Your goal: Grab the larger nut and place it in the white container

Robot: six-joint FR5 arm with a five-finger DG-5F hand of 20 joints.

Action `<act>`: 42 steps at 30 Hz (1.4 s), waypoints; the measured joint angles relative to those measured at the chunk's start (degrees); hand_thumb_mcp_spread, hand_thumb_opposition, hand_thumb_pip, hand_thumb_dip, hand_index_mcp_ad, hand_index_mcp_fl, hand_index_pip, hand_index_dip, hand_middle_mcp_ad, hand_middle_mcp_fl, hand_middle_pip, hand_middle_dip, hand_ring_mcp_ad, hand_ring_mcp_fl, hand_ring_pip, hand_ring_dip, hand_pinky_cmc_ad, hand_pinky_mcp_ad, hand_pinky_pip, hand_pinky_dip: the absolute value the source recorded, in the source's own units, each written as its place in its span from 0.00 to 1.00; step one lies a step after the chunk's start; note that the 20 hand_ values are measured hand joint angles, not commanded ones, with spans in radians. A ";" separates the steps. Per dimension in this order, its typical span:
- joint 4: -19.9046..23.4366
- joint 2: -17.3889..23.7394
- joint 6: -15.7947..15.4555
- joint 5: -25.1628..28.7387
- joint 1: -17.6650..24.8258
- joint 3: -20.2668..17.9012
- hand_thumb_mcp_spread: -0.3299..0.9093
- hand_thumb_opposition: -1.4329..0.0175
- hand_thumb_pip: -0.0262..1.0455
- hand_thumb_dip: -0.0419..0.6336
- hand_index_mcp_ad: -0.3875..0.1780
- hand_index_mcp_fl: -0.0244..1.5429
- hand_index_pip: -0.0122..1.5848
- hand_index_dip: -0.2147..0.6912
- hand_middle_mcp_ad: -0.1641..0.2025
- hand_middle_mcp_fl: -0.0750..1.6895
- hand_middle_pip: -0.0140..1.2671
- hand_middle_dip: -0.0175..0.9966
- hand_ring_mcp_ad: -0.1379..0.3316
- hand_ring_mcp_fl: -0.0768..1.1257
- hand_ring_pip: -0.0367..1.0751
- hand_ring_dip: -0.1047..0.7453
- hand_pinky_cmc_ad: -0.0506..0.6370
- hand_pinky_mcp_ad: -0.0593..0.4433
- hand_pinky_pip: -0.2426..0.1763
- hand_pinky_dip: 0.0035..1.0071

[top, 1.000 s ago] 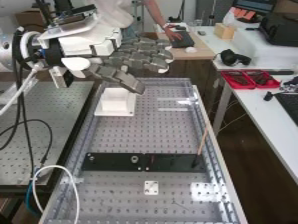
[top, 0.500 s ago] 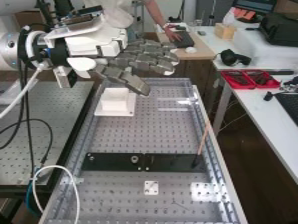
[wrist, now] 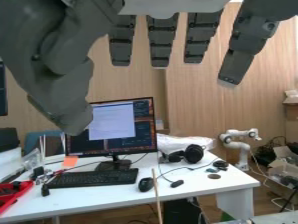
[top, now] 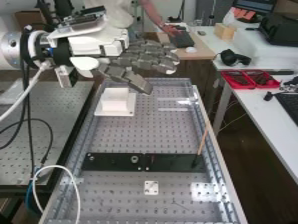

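White container [top: 115, 101], red trays [top: 233, 85] holding dark items [top: 260, 78], fingers [top: 150, 64] straight and spread

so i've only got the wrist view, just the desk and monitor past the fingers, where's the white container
Observer: It stands towards the bench's far end: the white container, on the far side of the flat black bar.
Operator: ok and what round parts can you make out on that bar
Observer: The larger nut and the smaller nut, both on the same half of it.
Operator: right, and where am i next to the container
Observer: In the high view the hand is just above the container, its thumb slanting down beside it.
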 joint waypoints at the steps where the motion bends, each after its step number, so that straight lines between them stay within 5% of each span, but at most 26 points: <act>1: -0.17 0.02 -0.03 -0.01 0.02 0.01 0.36 0.40 0.83 0.42 0.41 0.03 0.24 0.02 0.60 0.05 0.10 0.23 0.58 0.06 0.11 0.31 0.60 0.74 0.33 0.67; 18: -4.71 0.12 -0.46 -1.50 0.33 2.08 0.36 0.40 0.83 0.42 0.41 0.03 0.24 0.02 0.60 0.05 0.10 0.23 0.58 0.06 0.11 0.31 0.60 0.74 0.33 0.67; 42: -4.36 1.67 -0.32 -2.59 0.09 1.16 0.36 0.40 0.81 0.41 0.41 0.03 0.20 0.02 0.60 0.05 0.10 0.24 0.58 0.06 0.10 0.31 0.62 0.74 0.32 0.67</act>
